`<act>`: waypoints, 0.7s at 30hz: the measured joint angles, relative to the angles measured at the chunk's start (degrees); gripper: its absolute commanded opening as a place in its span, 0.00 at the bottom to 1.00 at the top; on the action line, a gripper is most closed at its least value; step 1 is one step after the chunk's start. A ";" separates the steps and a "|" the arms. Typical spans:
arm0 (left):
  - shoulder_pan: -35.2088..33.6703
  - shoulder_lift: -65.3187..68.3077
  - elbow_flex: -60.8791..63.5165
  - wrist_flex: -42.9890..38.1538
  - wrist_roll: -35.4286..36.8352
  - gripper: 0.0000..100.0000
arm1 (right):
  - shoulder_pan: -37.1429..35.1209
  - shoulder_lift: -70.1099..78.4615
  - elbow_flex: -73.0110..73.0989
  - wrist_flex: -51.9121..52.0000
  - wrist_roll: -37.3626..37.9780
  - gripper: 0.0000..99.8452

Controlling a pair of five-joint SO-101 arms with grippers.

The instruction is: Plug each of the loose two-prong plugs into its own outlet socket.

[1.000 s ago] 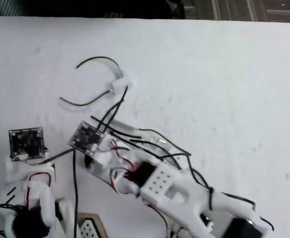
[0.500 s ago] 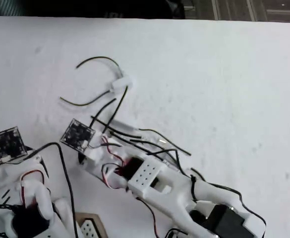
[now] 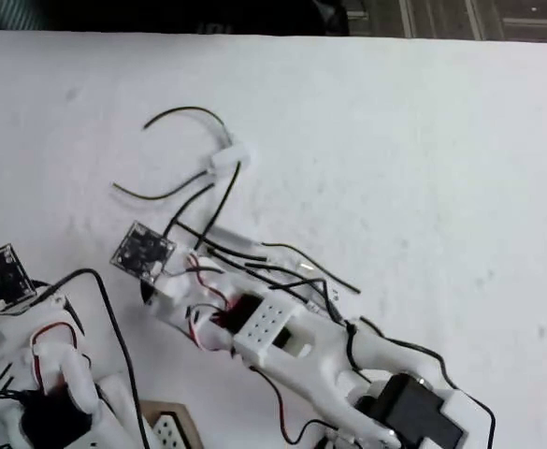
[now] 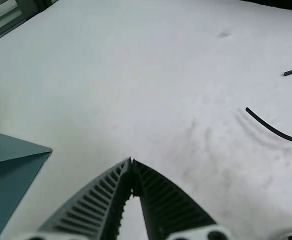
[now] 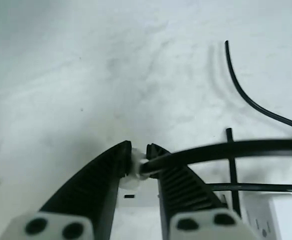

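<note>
Near the table's front edge, the right gripper [image 5: 138, 146] drifts leftward, jaws pinching a white plug [image 5: 134, 167], socket block [image 5: 274, 216] close by, so insertion looks imminent; the left gripper [image 4: 132, 167], jaws closed empty, pulls back.

White table [image 3: 460, 150], dark background [image 3: 161, 14] behind it

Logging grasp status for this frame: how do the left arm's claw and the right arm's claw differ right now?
The left arm's dark ribbed claw is shut on nothing; the right arm's dark ribbed claw is shut on a small white plug trailing a black cable. The left claw hangs over bare white table; the right claw has more cables crossing close beside it. Both have the same toothed fingers and point down at the table.
</note>
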 measured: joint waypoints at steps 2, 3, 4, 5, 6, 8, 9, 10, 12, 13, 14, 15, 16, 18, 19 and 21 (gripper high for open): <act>0.00 0.00 0.00 0.00 0.00 0.02 | 1.14 0.44 -0.09 0.00 0.00 0.02; 0.00 0.00 0.00 0.00 0.00 0.02 | 1.49 0.44 -0.09 0.00 0.00 0.02; 0.00 0.00 0.00 0.00 0.00 0.02 | 1.67 0.44 -0.09 0.00 0.00 0.02; 0.00 0.00 0.00 0.00 0.00 0.02 | 1.76 0.53 -0.09 0.00 0.00 0.02; 0.00 0.00 0.00 0.00 0.00 0.02 | 1.76 0.62 -0.18 0.00 0.00 0.02; 0.00 0.00 0.00 0.00 0.00 0.02 | 1.76 0.62 -0.18 0.18 0.00 0.02; 0.00 0.00 0.09 0.00 0.00 0.02 | 1.76 0.62 -0.18 0.35 0.00 0.02; 0.00 0.00 0.18 0.00 0.00 0.02 | 1.76 0.62 -0.35 0.79 0.00 0.02; 0.00 0.00 0.18 0.00 0.00 0.02 | 1.76 0.62 -0.97 2.55 0.00 0.02; 0.00 0.00 0.18 0.00 0.00 0.02 | 1.76 0.53 -1.32 3.52 0.00 0.02; 0.00 0.00 0.18 0.00 0.00 0.02 | 1.76 0.53 -1.67 4.48 0.00 0.02; 0.00 0.00 0.18 0.00 0.00 0.02 | 1.76 0.18 -2.02 5.71 0.00 0.02; 0.00 0.00 0.18 0.00 0.00 0.02 | 1.76 -0.26 -2.37 7.12 0.00 0.02; 0.00 0.00 0.18 0.00 0.00 0.02 | 1.85 -1.58 -2.46 9.58 0.00 0.02; 0.00 0.00 0.18 0.00 0.00 0.02 | 1.76 -2.29 -2.46 10.64 0.00 0.02; 0.00 0.00 0.18 0.00 0.00 0.02 | 1.58 -3.08 -2.46 11.69 0.00 0.02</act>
